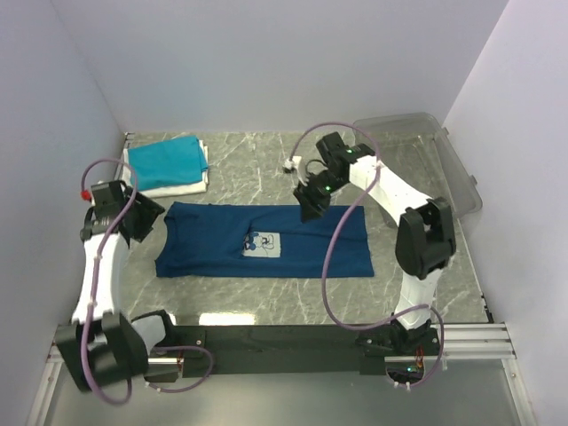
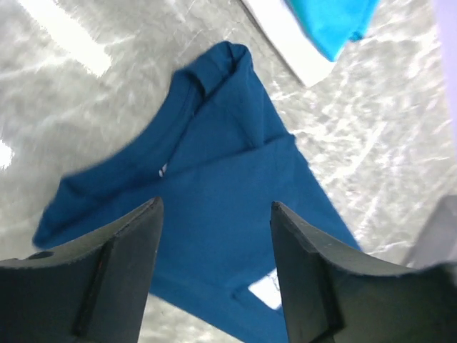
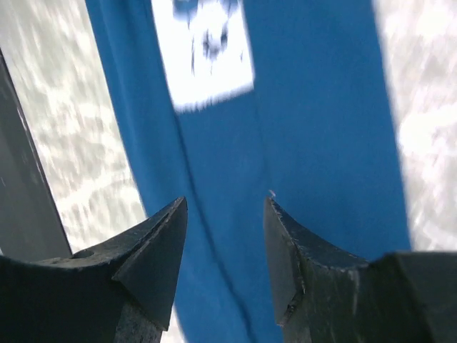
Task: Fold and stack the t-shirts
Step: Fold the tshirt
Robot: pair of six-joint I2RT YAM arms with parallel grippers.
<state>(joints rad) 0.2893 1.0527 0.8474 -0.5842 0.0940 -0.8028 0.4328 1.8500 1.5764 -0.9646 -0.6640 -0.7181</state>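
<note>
- A grey marbled table (image 1: 257, 164) sits between pale lilac walls, with a clear plastic bin (image 1: 448, 164) at its far right.
- The navy t-shirt (image 1: 266, 240) lies flat in a long folded band, pale print facing up, directly beneath both sets of jaws.
- The teal t-shirt (image 1: 167, 158) lies folded on the white t-shirt (image 1: 182, 185), beyond the left jaws.
- The left gripper (image 2: 214, 206) hangs over the collar end, jaws well apart and empty.
- The right gripper (image 3: 226, 199) tilts down over the shirt's far edge, jaws parted and empty, with the print just ahead.
</note>
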